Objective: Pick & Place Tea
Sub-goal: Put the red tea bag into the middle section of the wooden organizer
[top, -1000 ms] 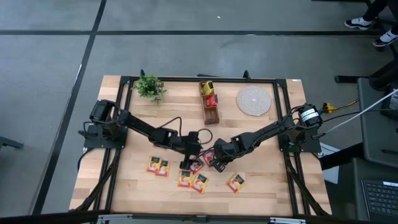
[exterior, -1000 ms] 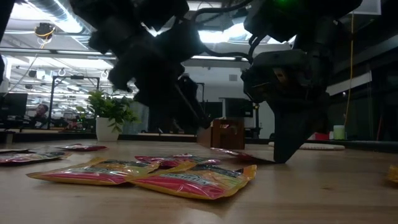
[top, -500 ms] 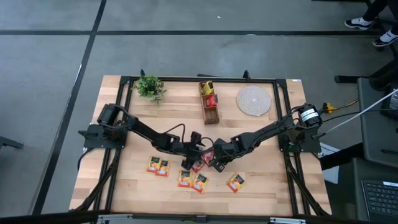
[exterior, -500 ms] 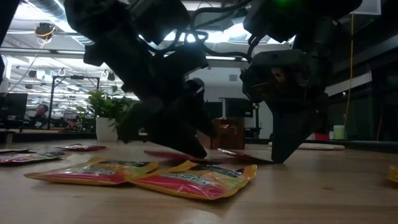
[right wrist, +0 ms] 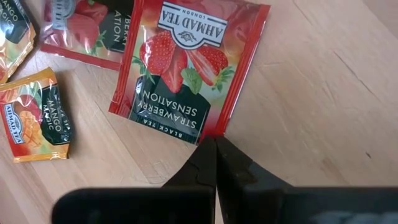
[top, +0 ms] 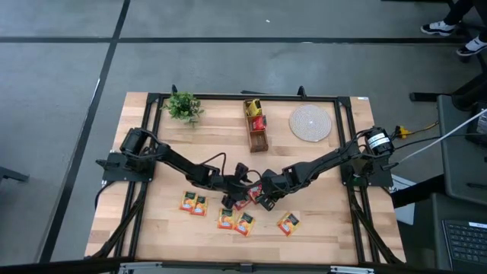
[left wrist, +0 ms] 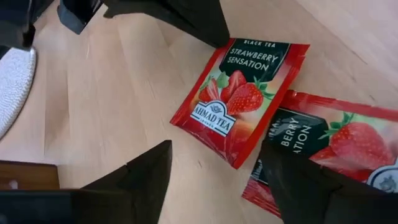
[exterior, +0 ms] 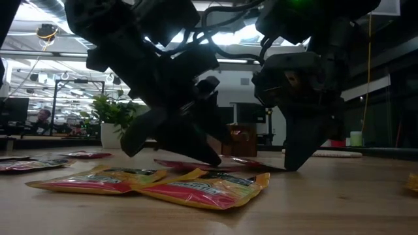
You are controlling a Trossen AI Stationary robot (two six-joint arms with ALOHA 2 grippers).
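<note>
Near the front edge, orange mango sachets [top: 234, 221] lying flat in loose pairs. Mid-table, left gripper [left wrist: 214, 168] low over a red strawberry sachet [left wrist: 241, 99], fingers spread wide astride one corner, gripping nothing. Right gripper [right wrist: 215, 149] pinched shut, tips holding that sachet's opposite label edge. Farther back, wooden box [top: 258, 125] holding yellow and red sachets.
</note>
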